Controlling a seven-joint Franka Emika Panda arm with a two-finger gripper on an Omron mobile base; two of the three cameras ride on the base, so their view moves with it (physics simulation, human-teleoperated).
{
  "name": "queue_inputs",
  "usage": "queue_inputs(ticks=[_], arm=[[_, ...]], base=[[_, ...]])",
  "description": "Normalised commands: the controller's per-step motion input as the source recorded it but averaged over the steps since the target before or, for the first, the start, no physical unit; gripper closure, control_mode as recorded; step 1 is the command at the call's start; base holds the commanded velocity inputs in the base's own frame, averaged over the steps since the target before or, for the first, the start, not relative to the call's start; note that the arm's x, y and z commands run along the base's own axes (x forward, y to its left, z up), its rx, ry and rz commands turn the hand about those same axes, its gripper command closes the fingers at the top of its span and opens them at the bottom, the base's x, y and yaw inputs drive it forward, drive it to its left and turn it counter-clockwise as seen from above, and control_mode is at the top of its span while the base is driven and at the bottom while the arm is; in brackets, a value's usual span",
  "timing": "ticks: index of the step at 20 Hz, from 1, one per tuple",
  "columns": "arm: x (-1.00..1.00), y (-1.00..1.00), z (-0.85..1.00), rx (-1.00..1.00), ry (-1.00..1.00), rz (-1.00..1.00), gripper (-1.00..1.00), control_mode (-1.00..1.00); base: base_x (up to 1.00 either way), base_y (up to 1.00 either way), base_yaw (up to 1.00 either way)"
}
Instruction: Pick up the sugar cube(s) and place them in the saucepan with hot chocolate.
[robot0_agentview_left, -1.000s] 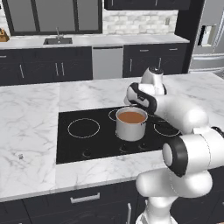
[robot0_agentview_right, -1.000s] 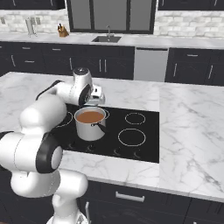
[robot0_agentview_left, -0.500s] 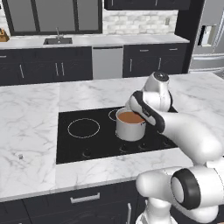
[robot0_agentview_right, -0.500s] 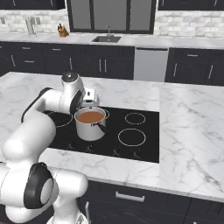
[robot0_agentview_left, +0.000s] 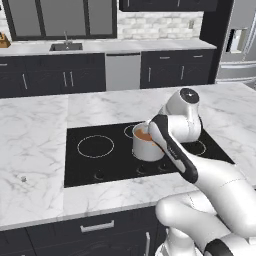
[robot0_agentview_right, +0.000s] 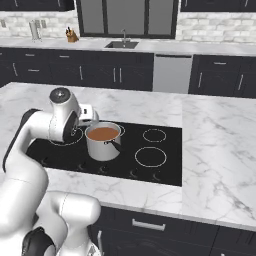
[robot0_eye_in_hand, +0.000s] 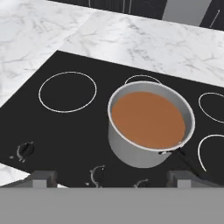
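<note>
The saucepan (robot0_eye_in_hand: 148, 131), shiny steel with straight sides, stands on the black cooktop and holds smooth reddish-brown hot chocolate (robot0_eye_in_hand: 146, 119). It also shows mid-cooktop in both base views, saucepan (robot0_agentview_left: 148, 146) and saucepan (robot0_agentview_right: 103, 142). My gripper (robot0_eye_in_hand: 111, 179) hovers above and to the near side of the pot, looking down at it. It is open, its fingertips (robot0_eye_in_hand: 43, 177) far apart with nothing between them. One tiny pale sugar cube (robot0_agentview_left: 23, 178) lies on the marble far to the left of the cooktop, well away from the gripper.
The cooktop (robot0_agentview_left: 100, 165) has several burner rings, with knobs along its front edge. White marble counter (robot0_agentview_left: 35, 135) surrounds it. My own forearm (robot0_agentview_left: 172, 150) crosses in front of the pot in the left base view. A sink and dark cabinets line the back wall.
The arm has swung its elbow round, and the hand has drawn slightly back and lower beside the pot. The jaws stay wide apart. Pot and sugar cube have not moved.
</note>
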Motion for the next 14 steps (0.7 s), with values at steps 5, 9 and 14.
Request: queue_inputs(ticks=[5,9,14], arm=[[-0.34,0.55,0.02,0.00,0.00,0.13,-1.00,-1.00],[-0.48,0.68,0.00,0.00,0.00,0.12,-1.00,-1.00],[-0.33,0.93,0.00,0.00,0.08,0.10,-1.00,-1.00]], base=[[0.00,0.00,0.00],[0.00,0.00,0.00],[0.00,0.00,0.00]])
